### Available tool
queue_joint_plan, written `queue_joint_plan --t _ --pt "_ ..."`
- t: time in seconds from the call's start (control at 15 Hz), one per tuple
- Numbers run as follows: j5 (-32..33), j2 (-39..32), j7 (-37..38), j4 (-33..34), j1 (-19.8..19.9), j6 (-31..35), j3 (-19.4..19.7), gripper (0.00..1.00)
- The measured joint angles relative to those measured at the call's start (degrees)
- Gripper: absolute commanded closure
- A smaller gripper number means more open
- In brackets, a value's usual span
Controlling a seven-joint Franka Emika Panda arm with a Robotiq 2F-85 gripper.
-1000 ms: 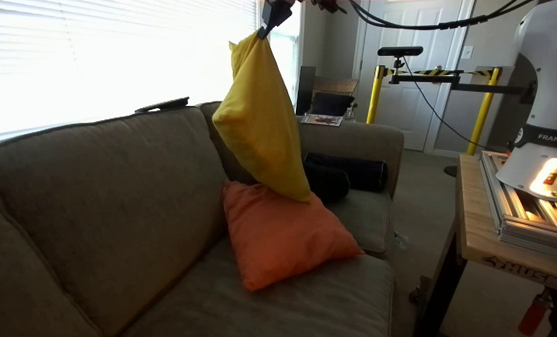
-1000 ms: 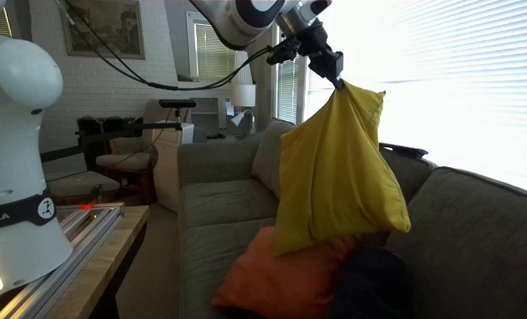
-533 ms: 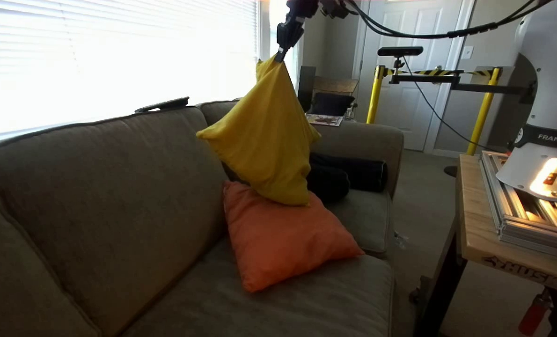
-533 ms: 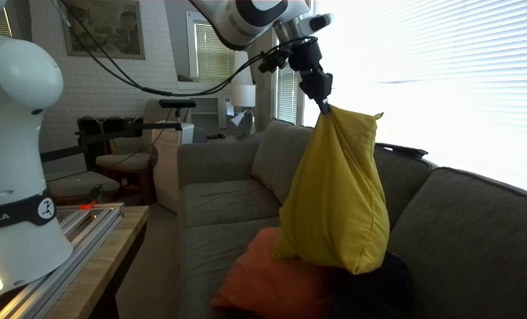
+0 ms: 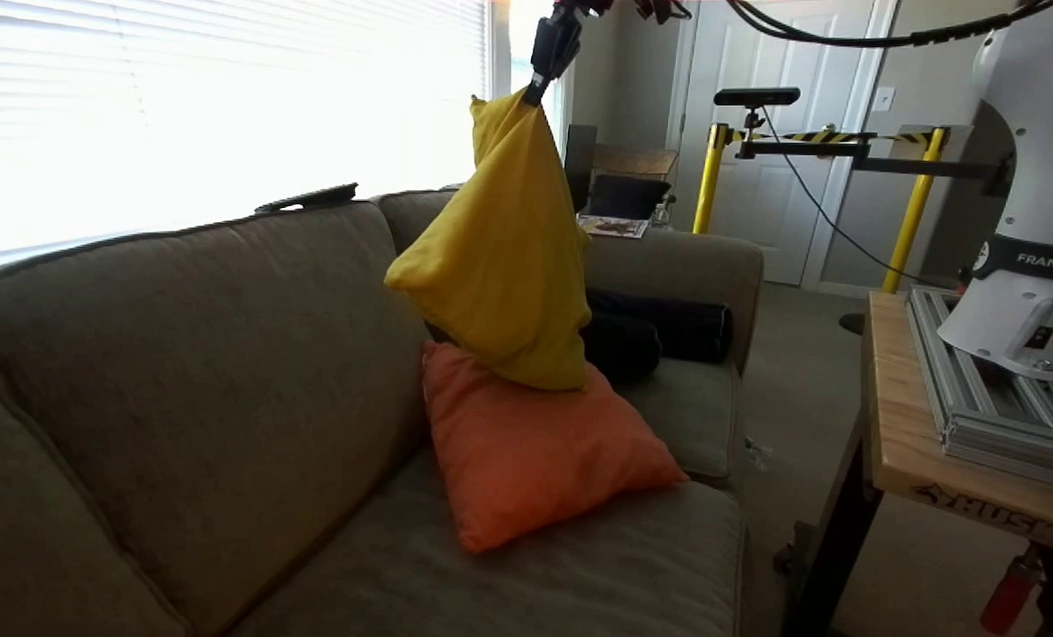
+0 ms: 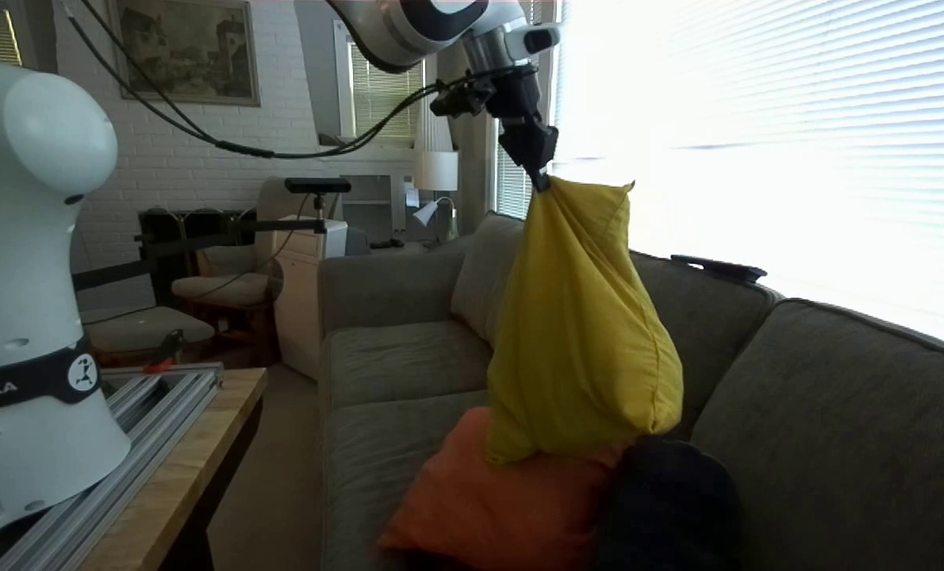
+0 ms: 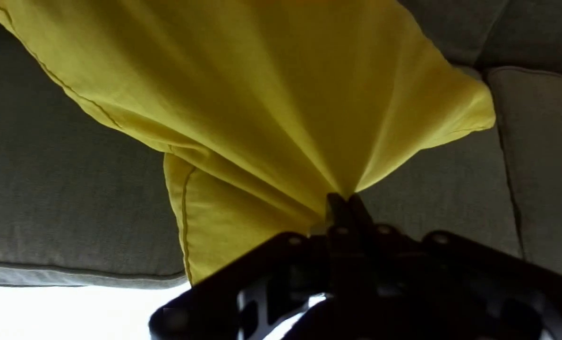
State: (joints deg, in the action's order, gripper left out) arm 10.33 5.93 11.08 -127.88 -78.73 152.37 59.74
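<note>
My gripper (image 7: 346, 196) is shut on a pinched fold of a yellow pillow (image 7: 262, 89), near one corner. In both exterior views the gripper (image 5: 534, 93) (image 6: 540, 182) is high above the couch, and the yellow pillow (image 5: 504, 248) (image 6: 579, 333) hangs down from it. An orange pillow (image 5: 544, 460) (image 6: 496, 507) lies on the couch seat below. The yellow pillow's lower corner overlaps the orange pillow in both exterior views; I cannot tell whether they touch. The fabric between the fingertips is hidden.
The brown-grey couch (image 5: 208, 398) stands under a bright window. Black rolled pillows (image 5: 686, 326) lie at one couch end; a dark pillow (image 6: 670, 507) shows beside the orange one. A flat dark object (image 6: 718, 268) rests on the backrest. The robot's wooden table (image 5: 889, 389) faces the couch.
My gripper and the yellow pillow have moved away from the window and dropped, then risen slightly over the last half second. The pillow has swung and turned. The orange pillow has not visibly moved.
</note>
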Motion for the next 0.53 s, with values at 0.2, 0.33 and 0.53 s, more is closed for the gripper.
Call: queue_joint_plan --t 0.2,0.33,0.53 --pt "4.13 7.07 2.66 -3.53 1.87 1.13 -3.40 1.00" --pt "3.33 10.39 2.92 -6.12 9.57 1.92 -11.43 1.00" --pt "-1.13 12.35 2.60 -8.93 23.09 2.08 -24.84 1.00"
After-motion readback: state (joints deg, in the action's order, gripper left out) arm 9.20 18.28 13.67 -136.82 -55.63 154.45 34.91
